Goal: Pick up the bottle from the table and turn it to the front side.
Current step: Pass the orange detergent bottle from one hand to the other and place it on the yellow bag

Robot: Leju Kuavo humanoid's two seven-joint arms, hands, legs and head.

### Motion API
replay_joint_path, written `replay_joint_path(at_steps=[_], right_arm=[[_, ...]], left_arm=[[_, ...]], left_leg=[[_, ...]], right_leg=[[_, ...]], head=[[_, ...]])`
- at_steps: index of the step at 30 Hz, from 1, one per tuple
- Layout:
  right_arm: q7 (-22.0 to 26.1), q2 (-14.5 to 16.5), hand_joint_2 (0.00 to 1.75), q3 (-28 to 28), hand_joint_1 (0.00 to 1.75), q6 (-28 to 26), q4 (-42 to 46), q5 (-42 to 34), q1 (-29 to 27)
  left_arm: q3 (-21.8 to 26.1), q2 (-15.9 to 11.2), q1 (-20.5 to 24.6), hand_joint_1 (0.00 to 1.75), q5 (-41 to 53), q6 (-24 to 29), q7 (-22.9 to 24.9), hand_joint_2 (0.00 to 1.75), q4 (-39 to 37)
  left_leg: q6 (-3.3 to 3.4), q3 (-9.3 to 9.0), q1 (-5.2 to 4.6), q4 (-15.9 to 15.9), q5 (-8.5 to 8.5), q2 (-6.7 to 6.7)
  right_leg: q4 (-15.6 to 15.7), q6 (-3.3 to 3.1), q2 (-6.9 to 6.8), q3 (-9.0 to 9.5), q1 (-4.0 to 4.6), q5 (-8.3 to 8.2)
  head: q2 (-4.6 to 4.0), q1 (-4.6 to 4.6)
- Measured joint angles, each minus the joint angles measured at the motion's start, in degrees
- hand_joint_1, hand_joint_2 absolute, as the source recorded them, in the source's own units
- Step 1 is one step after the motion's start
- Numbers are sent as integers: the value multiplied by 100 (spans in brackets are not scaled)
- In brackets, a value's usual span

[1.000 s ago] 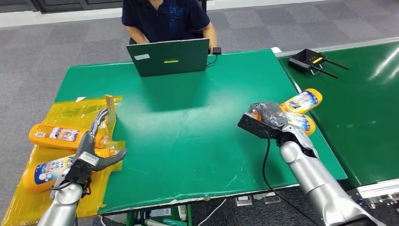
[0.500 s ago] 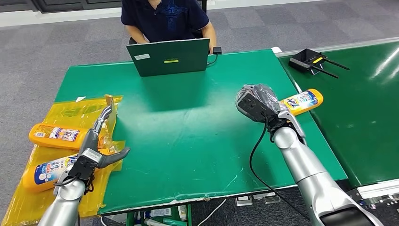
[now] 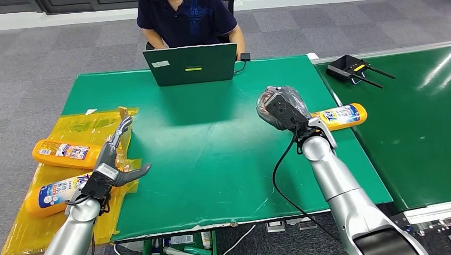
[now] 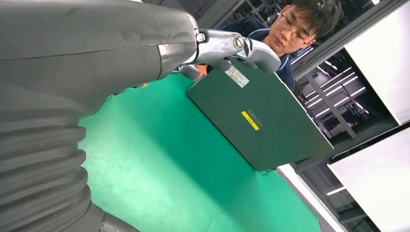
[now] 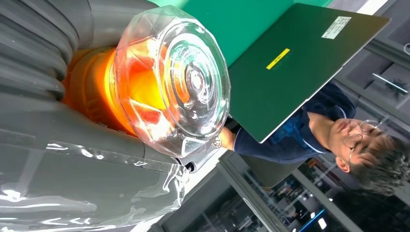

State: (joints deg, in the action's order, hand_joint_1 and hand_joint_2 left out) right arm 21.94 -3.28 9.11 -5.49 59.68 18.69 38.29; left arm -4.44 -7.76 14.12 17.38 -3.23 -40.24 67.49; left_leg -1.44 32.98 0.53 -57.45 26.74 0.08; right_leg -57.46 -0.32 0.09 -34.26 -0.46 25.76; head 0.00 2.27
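Right hand [image 3: 281,108] gripping orange bottle [image 5: 145,87] above green table [image 3: 213,154], left hand [image 3: 109,169] spread, nothing held

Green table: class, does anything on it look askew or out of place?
Yes. The yellow plastic sheet is crumpled and hangs over the table's left edge, and two orange bottles lie toppled on it.

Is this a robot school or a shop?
More likely a lab or workshop for testing robots: green work tables, a person watching at a laptop, and orange bottles laid out for practice.
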Motion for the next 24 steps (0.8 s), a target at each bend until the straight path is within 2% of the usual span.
replay_joint_path(at_steps=[9, 13, 24], right_arm=[[7, 37, 175, -9, 175, 2, -1, -21, 11], [108, 80, 175, -9, 175, 10, -33, -278, 90], [217, 434, 175, -7, 175, -73, -207, -751, 400]], left_arm=[[-32, 5, 7, 0, -9, 0, 0, 175, -24], [-98, 20, 40, 0, -104, 0, 0, 175, -43], [-420, 250, 277, 0, -291, -71, 0, 175, -262]], left_leg=[[0, 0, 0, 0, 0, 0], [0, 1, 0, 0, 0, 0], [0, 5, 0, 0, 0, 2]], right_leg=[[0, 0, 0, 0, 0, 0], [0, 0, 0, -2, -1, 0], [-1, 0, 0, -4, -1, 0]], head=[[-1, 0], [0, 0], [0, 0]])
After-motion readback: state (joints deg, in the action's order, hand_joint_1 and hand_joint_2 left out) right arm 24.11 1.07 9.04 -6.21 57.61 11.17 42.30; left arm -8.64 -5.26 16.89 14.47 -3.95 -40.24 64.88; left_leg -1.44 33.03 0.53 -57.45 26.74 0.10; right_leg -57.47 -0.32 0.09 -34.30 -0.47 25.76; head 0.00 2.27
